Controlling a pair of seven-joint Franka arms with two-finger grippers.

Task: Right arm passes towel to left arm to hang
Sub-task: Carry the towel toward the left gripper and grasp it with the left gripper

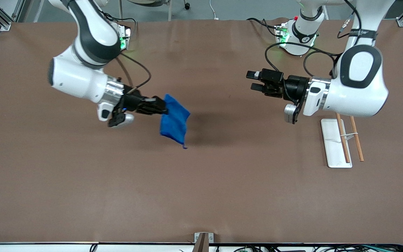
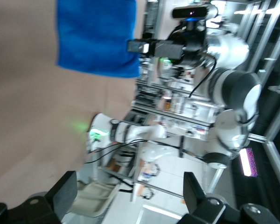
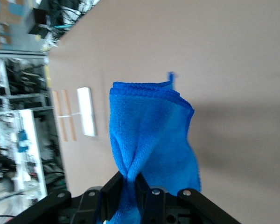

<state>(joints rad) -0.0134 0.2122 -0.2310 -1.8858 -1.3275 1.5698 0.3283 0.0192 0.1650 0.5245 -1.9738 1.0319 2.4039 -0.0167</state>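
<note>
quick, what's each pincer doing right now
Right pincer: shut on the towel, held up over the table.
Left pincer: open, empty, in the air facing the towel.

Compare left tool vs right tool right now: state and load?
The right tool is shut on the towel, which hangs from it above the table; the left tool is open and holds nothing. Both are held sideways in the air, pointing toward each other across a gap.
</note>
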